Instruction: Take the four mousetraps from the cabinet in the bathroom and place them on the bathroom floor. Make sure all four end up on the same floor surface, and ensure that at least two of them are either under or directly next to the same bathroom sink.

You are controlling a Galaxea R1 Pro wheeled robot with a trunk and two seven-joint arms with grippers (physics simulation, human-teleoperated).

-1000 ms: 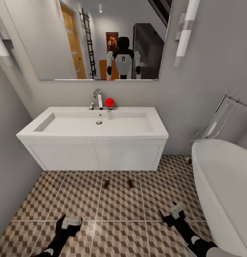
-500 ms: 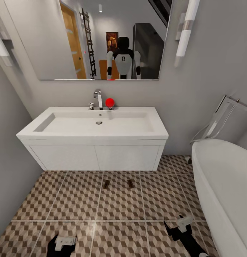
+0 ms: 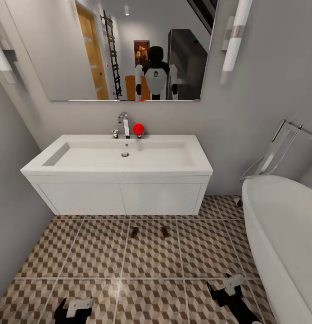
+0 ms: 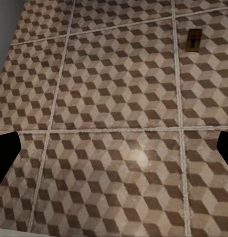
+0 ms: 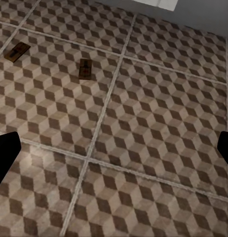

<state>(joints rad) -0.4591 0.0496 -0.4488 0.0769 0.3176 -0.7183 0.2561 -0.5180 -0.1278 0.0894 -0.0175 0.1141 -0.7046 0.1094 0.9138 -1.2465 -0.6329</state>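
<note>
While both arms pull back and sink low, the two claws hold nothing. The left claw [image 3: 74,308] now sits much lower in the head view than it did a second ago, and the right claw [image 3: 231,288] has dropped back too. Each claw has its two dark fingers spread wide apart in its wrist view, with bare tiles between them, so both are open and empty.

Two mousetraps lie flat on the bathroom floor [image 3: 97,252], well ahead of both claws and between them. One mousetrap [image 3: 134,232] is ahead and to the right of the left claw. The other mousetrap [image 3: 165,231] is ahead and to the left of the right claw. They lie near each other but apart, just in front of the white vanity [image 3: 122,198] under the sink [image 3: 117,157]. They have not moved in the last second.

I think this means two traps are set down next to the sink, so that part looks done. Two more traps should be waiting in the cabinet, so the robot likely must go back for them
</note>
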